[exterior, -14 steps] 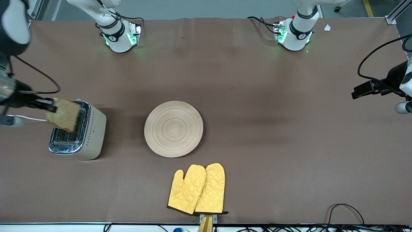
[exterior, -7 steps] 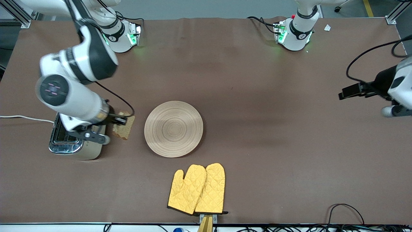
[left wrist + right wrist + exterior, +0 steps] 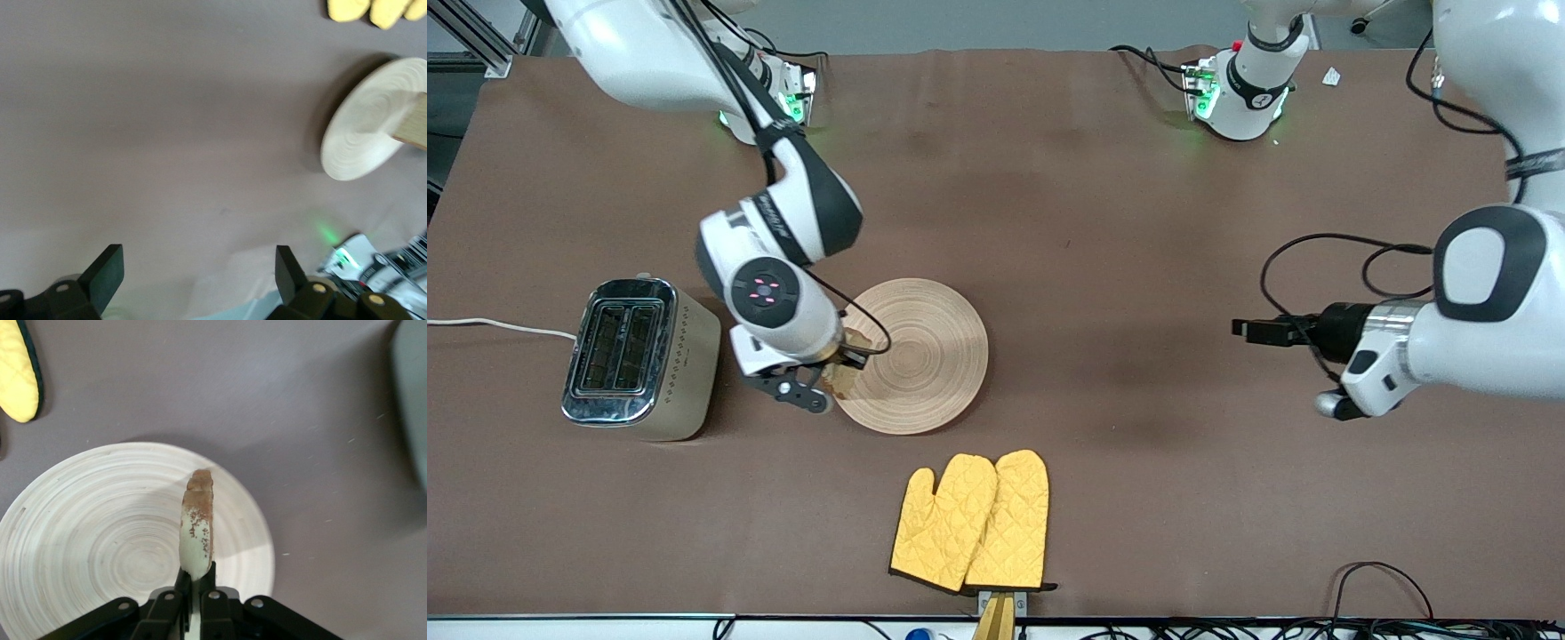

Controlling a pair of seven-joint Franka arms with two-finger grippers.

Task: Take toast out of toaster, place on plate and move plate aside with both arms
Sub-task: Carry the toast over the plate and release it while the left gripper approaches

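The round beige wooden plate (image 3: 916,356) lies mid-table; it also shows in the right wrist view (image 3: 100,547) and the left wrist view (image 3: 367,127). My right gripper (image 3: 843,364) is shut on the toast (image 3: 843,378), holding it on edge over the plate's rim at the toaster end. In the right wrist view the toast (image 3: 197,527) stands edge-on between the shut fingers (image 3: 208,583) above the plate. My left gripper (image 3: 1249,329) is open and empty, over bare table toward the left arm's end; its two fingers (image 3: 107,273) stand wide apart.
A silver toaster (image 3: 640,356) with empty slots stands toward the right arm's end, its white cord trailing off. A pair of yellow oven mitts (image 3: 974,520) lies nearer the front camera than the plate. Black cables hang from the left arm.
My right gripper carried the toast from above the toaster across to over the plate's rim. My left arm swung in from the table's end toward the middle.
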